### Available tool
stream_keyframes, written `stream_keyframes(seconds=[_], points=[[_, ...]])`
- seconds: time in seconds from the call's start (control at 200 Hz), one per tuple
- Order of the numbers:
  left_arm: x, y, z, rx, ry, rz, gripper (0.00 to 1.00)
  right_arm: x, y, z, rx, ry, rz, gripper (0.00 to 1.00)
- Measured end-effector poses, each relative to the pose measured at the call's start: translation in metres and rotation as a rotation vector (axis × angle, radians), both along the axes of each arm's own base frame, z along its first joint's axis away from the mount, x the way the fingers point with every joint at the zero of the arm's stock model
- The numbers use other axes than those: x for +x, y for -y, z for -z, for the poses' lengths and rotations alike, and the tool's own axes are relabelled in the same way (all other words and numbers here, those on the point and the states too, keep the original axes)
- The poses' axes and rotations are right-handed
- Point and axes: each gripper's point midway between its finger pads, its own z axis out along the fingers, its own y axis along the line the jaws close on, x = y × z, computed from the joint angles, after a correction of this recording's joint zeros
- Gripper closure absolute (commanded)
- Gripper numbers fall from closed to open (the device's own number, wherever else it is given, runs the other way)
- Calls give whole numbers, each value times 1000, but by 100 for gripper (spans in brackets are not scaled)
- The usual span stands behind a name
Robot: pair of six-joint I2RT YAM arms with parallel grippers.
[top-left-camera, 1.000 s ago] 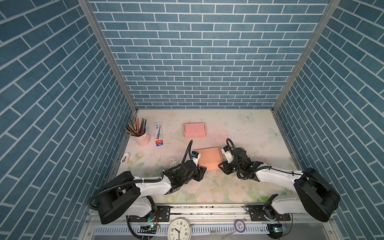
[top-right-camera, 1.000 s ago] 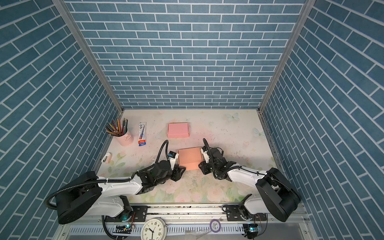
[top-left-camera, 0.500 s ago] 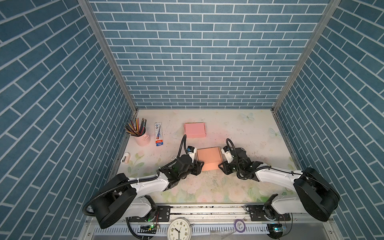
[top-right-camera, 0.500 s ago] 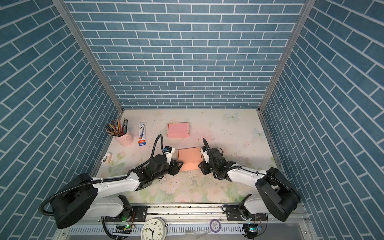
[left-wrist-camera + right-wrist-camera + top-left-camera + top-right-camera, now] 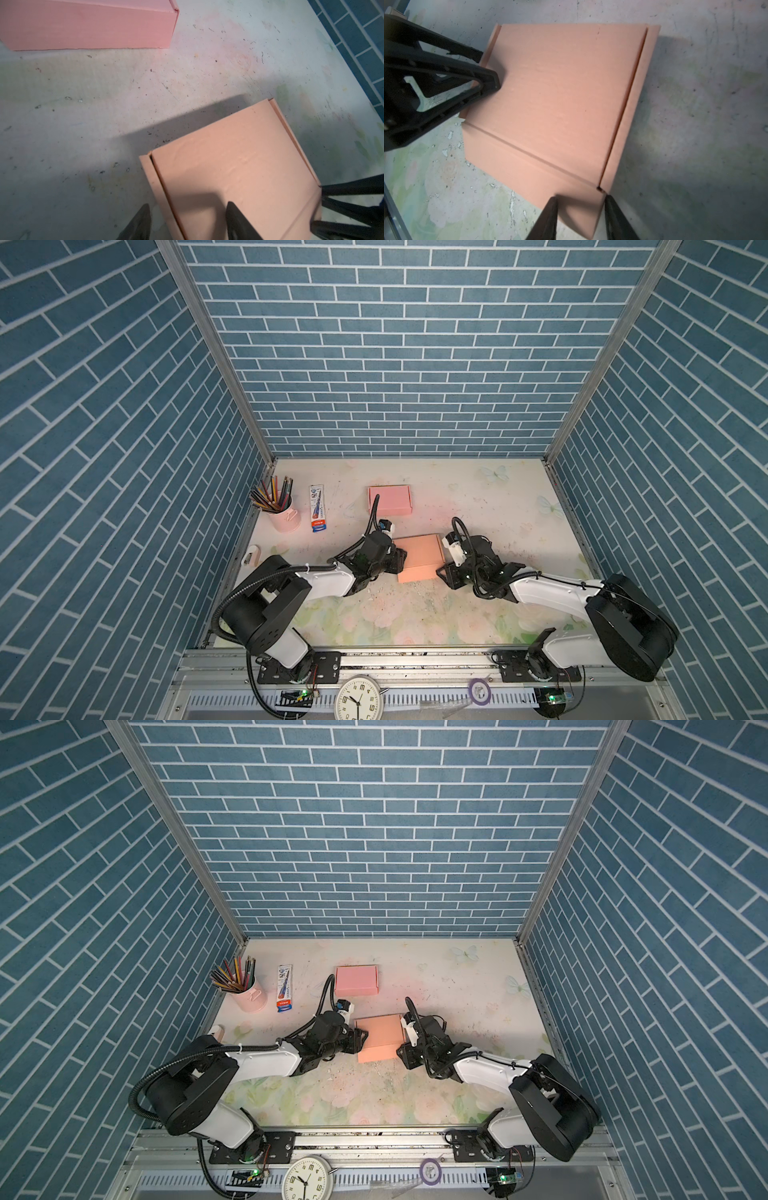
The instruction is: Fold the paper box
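Floral table with a closed orange paper box at centre. At its 9 o'clock the left gripper, jaws wide, straddles the side wall, likely pressing the lid shut. At 4 o'clock the right gripper, narrower, straddles a corner, apparently to brace it; pinch unclear.

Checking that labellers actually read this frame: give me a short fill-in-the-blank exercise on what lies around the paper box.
The pink cup holds coloured ____. Behind the paper box, toward the back wall, lies a second box, coloured ____. Below the front rail sits a round white ____.
Missing words: pencils; pink; clock.
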Motion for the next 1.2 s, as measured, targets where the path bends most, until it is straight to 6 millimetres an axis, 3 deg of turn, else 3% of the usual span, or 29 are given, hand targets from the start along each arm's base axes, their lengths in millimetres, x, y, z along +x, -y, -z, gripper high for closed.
stream_keyframes(seconds=[0.835,1.03,1.195], points=[[3,3,0,-15,6,1,43,18,2,9,-36,18,47,59],[-3,-6,-4,-19,-12,-10,27,22,6,5,-40,33,66,53],[6,-22,-20,-31,-13,-39,22,23,7,-6,-21,60,73,50]])
